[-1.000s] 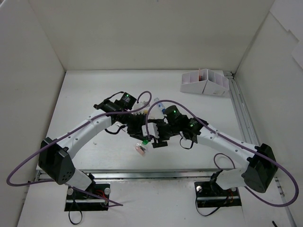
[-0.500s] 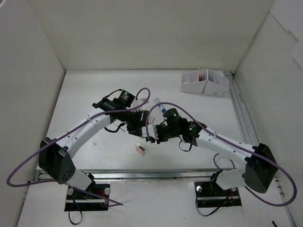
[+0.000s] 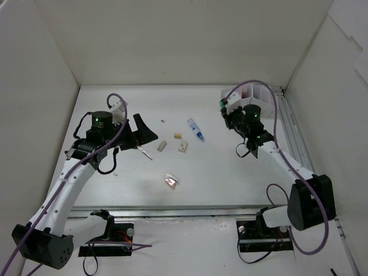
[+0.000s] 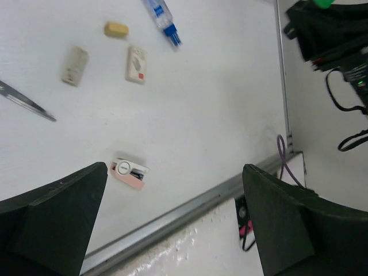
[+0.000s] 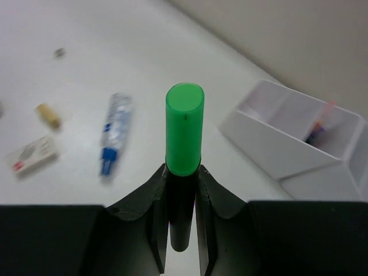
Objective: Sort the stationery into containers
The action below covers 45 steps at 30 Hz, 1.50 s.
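— Stationery first: where is the piece being handled?
— The green-capped marker with a black barrel (image 5: 184,129) sits in the right gripper (image 5: 183,172), whose fingers are pinched tight on the barrel, cap pointing away from the wrist. It hangs above the table by the left end of the white plastic desk organiser (image 5: 270,144), not inside any compartment.
— Anything in the organiser?
— A thin pink pen (image 5: 323,118) leans in one compartment; the dark thing beside it is too blurred to name.
— And the left gripper (image 4: 174,190)?
— Spread wide with nothing between its fingers, over the left part of the white table (image 3: 230,167).
— What lies loose?
— Mid-table, a blue-tipped white tube (image 3: 195,129), a small yellowish eraser (image 3: 177,136), a plain white eraser (image 3: 162,145) and a white eraser with a red mark (image 3: 183,147). The metal scissor blades (image 3: 144,151) lie near the left gripper. A small pink-and-white item (image 3: 171,181) lies nearer the front edge.
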Available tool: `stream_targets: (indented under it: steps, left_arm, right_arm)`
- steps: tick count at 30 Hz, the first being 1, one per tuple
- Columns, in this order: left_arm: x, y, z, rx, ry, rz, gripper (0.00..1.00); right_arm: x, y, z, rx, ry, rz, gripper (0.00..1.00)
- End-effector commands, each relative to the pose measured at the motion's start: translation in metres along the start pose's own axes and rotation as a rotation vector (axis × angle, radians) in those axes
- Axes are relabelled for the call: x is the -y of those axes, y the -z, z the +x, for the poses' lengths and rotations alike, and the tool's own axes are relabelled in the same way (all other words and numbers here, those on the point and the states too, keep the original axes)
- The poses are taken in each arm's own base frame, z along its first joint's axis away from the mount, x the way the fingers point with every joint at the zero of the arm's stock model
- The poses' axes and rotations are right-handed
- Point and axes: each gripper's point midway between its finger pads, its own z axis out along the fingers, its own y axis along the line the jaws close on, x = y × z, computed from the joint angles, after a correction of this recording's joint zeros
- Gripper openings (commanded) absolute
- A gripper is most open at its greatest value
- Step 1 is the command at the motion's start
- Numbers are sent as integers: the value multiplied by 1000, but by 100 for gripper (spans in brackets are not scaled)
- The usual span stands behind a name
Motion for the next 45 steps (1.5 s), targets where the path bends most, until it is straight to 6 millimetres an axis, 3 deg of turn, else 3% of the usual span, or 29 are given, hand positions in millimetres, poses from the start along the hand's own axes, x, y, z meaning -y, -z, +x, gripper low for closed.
stream_targets:
  steps: [1,3,4,5,7,8,9,14,19,25,28,33,37,42,45]
  left_arm:
    - [-17,-6,-34,149,3,-101,99]
    - [-28,-9,-38,162,-12,-138,100]
    - [-32,-13,-39,164,-18,-150,100]
    - [-34,-15,-41,169,-23,-156,100]
    - [-45,-18,-47,190,-32,-196,100]
    - [-48,-19,-48,190,-30,-209,100]
    - [-53,-21,-52,194,-29,-224,100]
    - [-65,-31,-57,176,-31,-243,99]
    - [-75,-40,-62,168,-33,-249,100]
    - [-82,-46,-63,166,-28,-251,99]
    - [-86,-48,-63,159,-21,-253,99]
    - [-82,-50,-62,157,-31,-226,100]
    - [-81,-50,-61,145,-29,-222,99]
    - [-78,-48,-58,141,-31,-207,99]
    - [-77,-45,-57,145,-33,-205,100]
  right_arm:
    - [137,11,-40,158,-289,471,0]
    - [175,4,-35,159,-366,564,0]
    - [202,14,-24,138,-385,680,0]
    - [223,9,-21,133,-398,737,0]
    - [252,12,-10,126,-430,824,0]
    - [268,2,-5,141,-477,840,0]
    - [289,9,3,150,-499,866,0]
    - [328,-15,22,161,-520,906,0]
    - [338,-41,36,162,-508,861,1]
    - [325,-73,51,190,-528,748,3]
    - [324,-78,57,191,-533,744,4]
    - [322,-81,65,183,-526,745,14]
    - [316,-81,67,175,-519,726,40]
    - [312,-75,54,192,-501,700,44]
    - [311,-66,41,208,-486,693,39]
